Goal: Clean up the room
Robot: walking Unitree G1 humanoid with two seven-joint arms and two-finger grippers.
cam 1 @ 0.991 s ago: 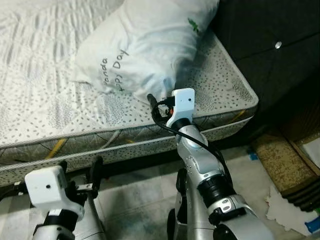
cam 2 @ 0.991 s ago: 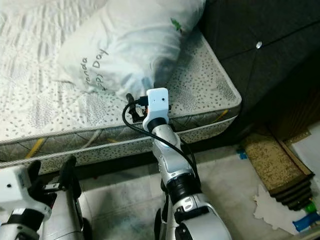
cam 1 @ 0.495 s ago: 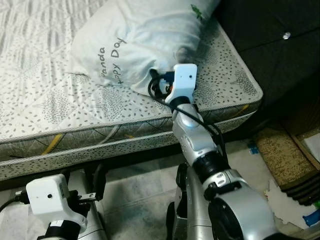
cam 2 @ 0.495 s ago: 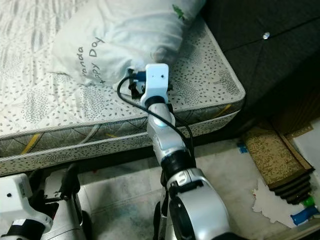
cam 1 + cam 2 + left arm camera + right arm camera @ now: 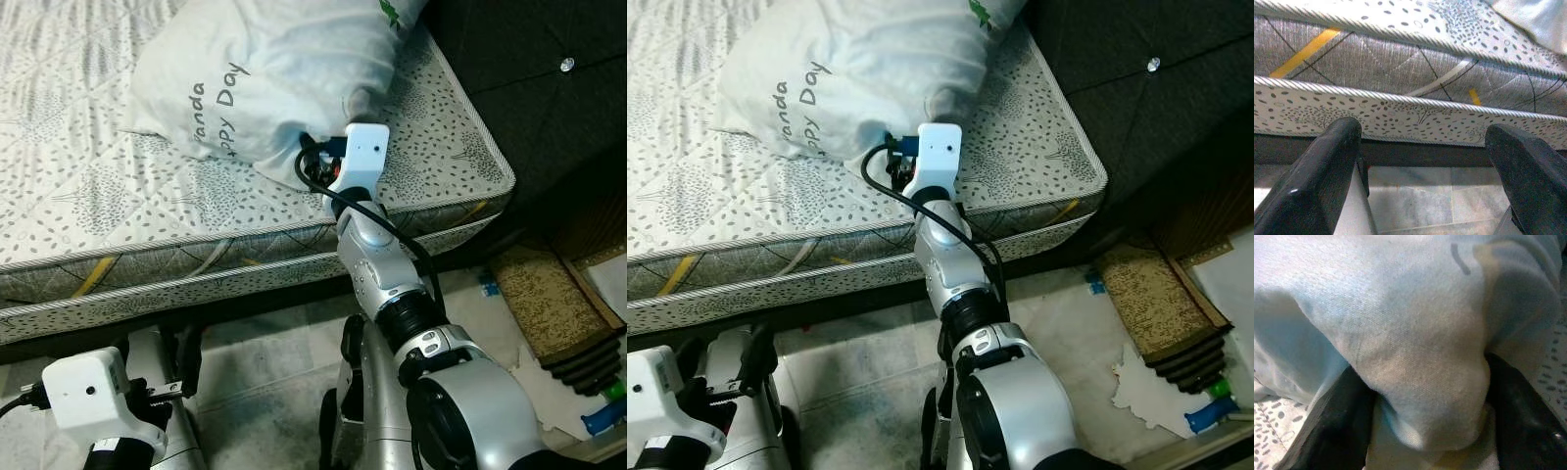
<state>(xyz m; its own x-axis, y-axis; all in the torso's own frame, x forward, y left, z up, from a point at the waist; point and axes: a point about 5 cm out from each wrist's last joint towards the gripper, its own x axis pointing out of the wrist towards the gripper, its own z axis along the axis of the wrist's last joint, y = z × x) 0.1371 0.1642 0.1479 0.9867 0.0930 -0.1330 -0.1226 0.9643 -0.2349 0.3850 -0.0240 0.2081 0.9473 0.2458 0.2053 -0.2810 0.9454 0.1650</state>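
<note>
Now the right arm reaches farther over the bed than a second ago: its white wrist block, which then hung at the mattress edge short of the pillow, sits right against the pillow's near corner, and the left arm's white block lies lower and nearer the bottom left corner of the head view.

At far left, the left gripper [image 5: 1420, 171] hangs low beside the bed, its two blunt, matte black fingers [image 5: 1317, 176] spread wide with nothing between them. Past them runs the side of the mattress [image 5: 1400, 63]: grey quilted cloth with thin dark stitch lines, yellow and pale diagonal stripes, and twisted cord piping along the edges. Below it lies pale marbled floor tile [image 5: 265, 352].

The mattress top is white, quilted and printed with small grey leaf specks. On it, toward the head end, lies the pillow [image 5: 284, 69], soft, plump and rumpled, pale bluish-white with grey lettering and a small green mark near its far corner.

The right gripper [image 5: 1425, 401] is open around the pillow's corner; a bulge of fine-woven cloth lies between its black fingers [image 5: 1344, 431].

Farther right stands a dark tufted headboard [image 5: 549, 88] with a shiny button, then a brown rough-textured mat [image 5: 549, 304] on the floor.
</note>
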